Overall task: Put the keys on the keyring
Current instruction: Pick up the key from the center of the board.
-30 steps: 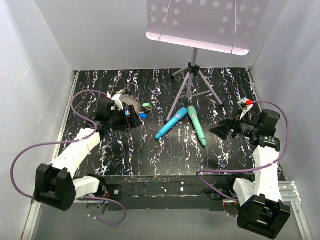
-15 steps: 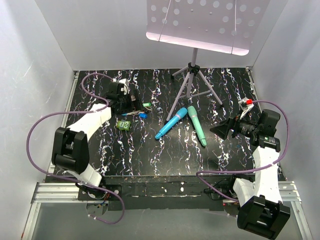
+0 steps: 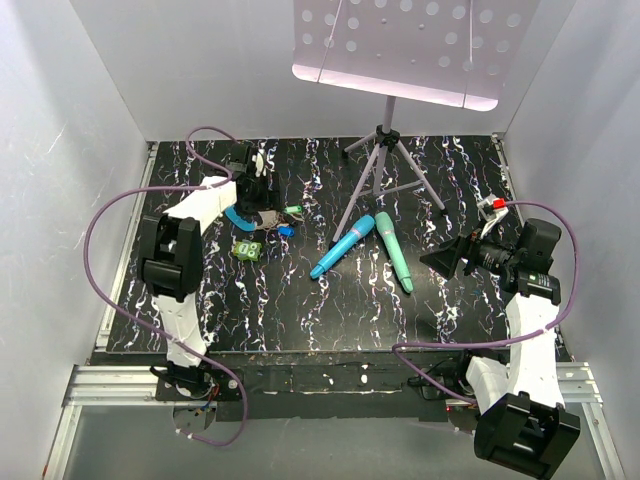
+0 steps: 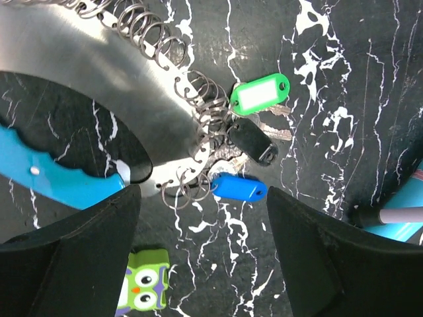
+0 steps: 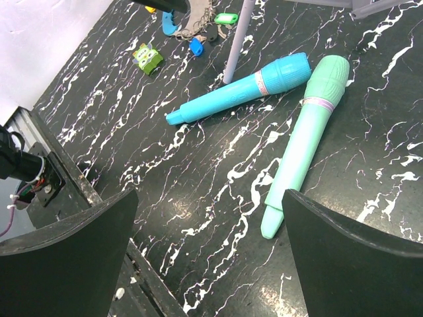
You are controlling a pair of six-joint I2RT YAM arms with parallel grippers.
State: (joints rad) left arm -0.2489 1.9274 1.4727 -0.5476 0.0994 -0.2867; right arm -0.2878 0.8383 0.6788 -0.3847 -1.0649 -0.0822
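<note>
We count three keys (image 4: 251, 140) touching one keyring (image 4: 119, 86), plus two sticks (image 5: 241, 89) and one owl (image 4: 144, 290). Our left tool (image 4: 203, 198) and right tool (image 5: 208, 198) both gape, empty.

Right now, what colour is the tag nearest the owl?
Blue plastic key tag; clearest in left wrist view.

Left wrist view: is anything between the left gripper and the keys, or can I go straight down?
Nothing visible blocks it. The keys lie uncovered on the table ahead of the open left gripper, against the keyring and its small loops. The owl toy sits beside one finger, off the line.
</note>
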